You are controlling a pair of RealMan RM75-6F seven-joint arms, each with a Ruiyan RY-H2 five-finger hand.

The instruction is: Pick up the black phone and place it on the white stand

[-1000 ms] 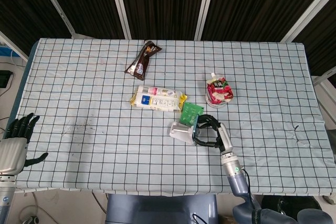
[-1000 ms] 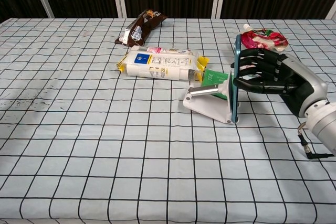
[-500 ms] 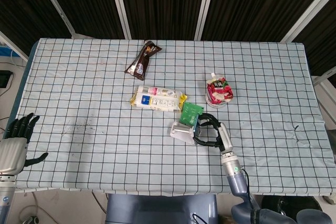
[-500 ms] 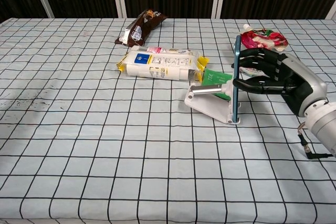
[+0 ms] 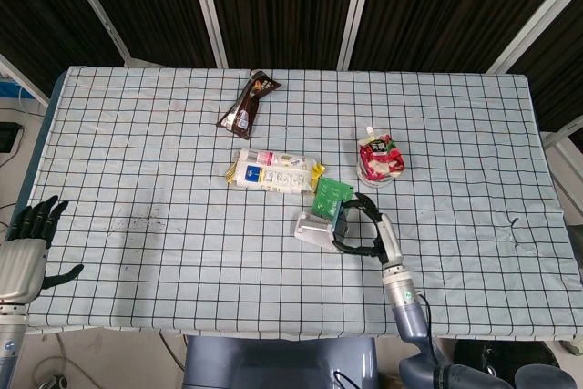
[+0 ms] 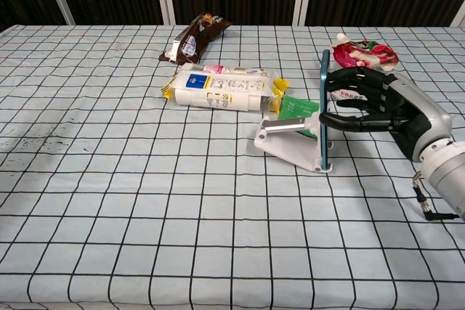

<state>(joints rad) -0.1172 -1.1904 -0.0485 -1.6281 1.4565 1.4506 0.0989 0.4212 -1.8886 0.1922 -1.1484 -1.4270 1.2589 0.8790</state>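
My right hand (image 6: pixel 385 107) is opening to let go of the black phone (image 6: pixel 322 110), my fingertips only touching its right face, which stands nearly upright. Its bottom edge sits on the near right lip of the white stand (image 6: pixel 290 143), and its left face is close to the stand's raised bar; I cannot tell whether it leans on it. From the head view, my right hand (image 5: pixel 364 230) sits just right of the stand (image 5: pixel 312 228), near the middle of the checked table (image 5: pixel 137 152).

A green packet (image 6: pixel 296 108) lies just behind the stand, a white and yellow packet (image 6: pixel 221 88) to its far left, a brown wrapper (image 6: pixel 195 36) farther back, and a red pouch (image 6: pixel 363 54) far right.

My left hand (image 5: pixel 27 248) hangs at the table's near left edge, holding nothing, fingers spread apart.
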